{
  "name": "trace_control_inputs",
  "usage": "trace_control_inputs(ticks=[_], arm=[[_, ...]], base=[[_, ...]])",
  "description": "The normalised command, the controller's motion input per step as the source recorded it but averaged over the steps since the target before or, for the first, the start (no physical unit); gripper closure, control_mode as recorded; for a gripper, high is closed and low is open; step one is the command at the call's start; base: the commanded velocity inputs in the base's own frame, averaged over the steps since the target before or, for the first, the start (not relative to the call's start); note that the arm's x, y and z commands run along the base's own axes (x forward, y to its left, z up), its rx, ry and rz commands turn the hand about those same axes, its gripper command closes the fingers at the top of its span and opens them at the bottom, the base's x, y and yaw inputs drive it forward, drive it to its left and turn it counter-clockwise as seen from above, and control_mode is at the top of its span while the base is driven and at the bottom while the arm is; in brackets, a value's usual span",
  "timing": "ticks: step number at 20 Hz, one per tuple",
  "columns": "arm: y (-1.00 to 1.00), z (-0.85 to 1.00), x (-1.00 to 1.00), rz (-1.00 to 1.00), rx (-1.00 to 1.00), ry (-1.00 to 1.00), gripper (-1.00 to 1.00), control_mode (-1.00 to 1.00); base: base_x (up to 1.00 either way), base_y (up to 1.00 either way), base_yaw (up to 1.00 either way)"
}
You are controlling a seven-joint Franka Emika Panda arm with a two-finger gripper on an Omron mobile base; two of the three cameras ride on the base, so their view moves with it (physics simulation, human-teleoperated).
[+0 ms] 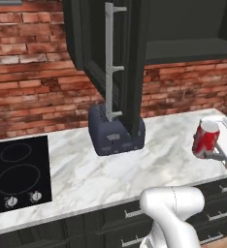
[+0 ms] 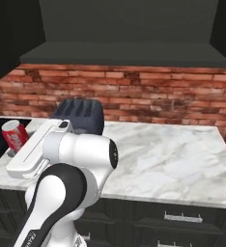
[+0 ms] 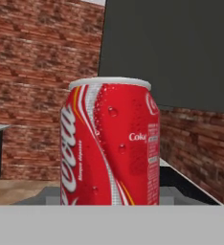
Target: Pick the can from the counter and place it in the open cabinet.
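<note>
The red soda can with its silver top hangs slightly tilted off the right front of the white marble counter, clear of its surface. My gripper is shut on the can's lower part, the hand reaching in from the right. The can sits at the far left of the right base view, beside my forearm. Up close, the can stands upright; a grey finger covers its lower part. The dark cabinet's door stands open over the toaster, its long grey bar handle facing me. Its inner shelf lies above and behind.
A dark blue toaster stands on the counter under the open door, against the brick wall. A black cooktop with knobs fills the left end. Dark drawer fronts with short silver handles run below. My white elbow rises at the front.
</note>
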Motion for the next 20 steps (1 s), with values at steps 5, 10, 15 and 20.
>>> trace_control_inputs(ticks=[5, 10, 15, 20], arm=[[0.00, 0.00, 0.00, 0.00, 0.00, 0.00, 1.00, 1.00], [0.00, 0.00, 0.00, 0.00, 0.00, 0.00, 1.00, 1.00], [0.00, 0.00, 0.00, 0.00, 0.00, 0.00, 1.00, 1.00], [0.00, 0.00, 0.00, 0.00, 0.00, 0.00, 1.00, 1.00]], base=[[0.56, -0.27, 0.29], [0.59, -0.34, 0.26], [0.72, -0.12, 0.21], [0.60, 0.00, 0.11]])
